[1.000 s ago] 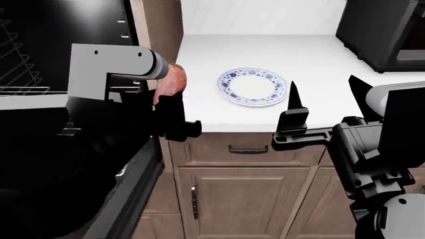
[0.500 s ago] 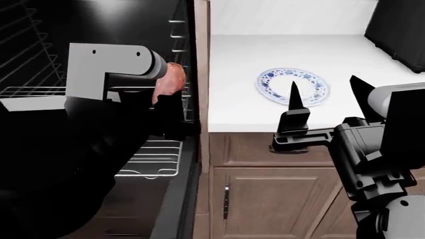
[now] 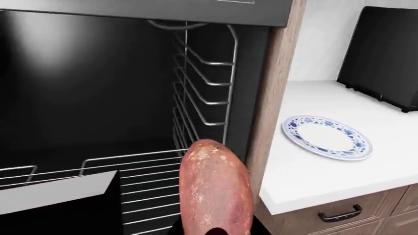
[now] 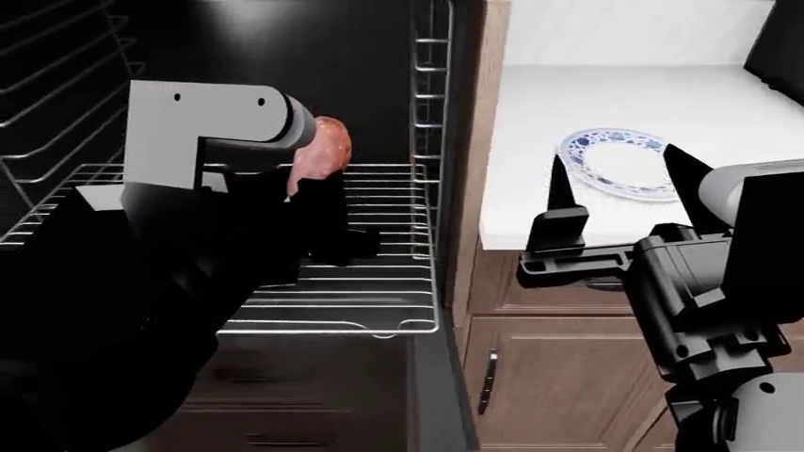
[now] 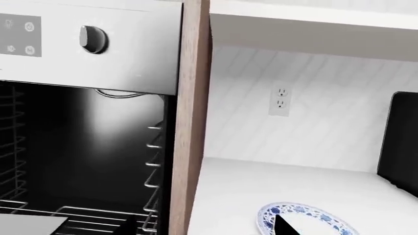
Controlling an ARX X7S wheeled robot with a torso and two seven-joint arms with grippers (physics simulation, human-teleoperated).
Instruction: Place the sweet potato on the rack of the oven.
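White countertop (image 4: 553, 188) runs off to my right, beside the large built-in oven (image 4: 251, 56) with its black cavity and wood-brown surround. Much of my left arm hides the cavity's lower half in the head view, and my left gripper (image 4: 329, 221) is mostly buried behind its own dark body. It is clamped on the small reddish-brown oblong sweet potato (image 3: 216, 188), which stands upright in front of the open cavity, above the flat silver wire rack (image 4: 377, 282); whether it clears the rods I can't quite tell. Upright wire side guides (image 3: 202, 83) line the cavity wall. On the counter sits a round blue-patterned plate (image 3: 326, 137), partly screened by my right gripper (image 4: 622, 198), fingers spread wide and empty. A black boxy appliance (image 3: 385, 54) is cut off at the edge.
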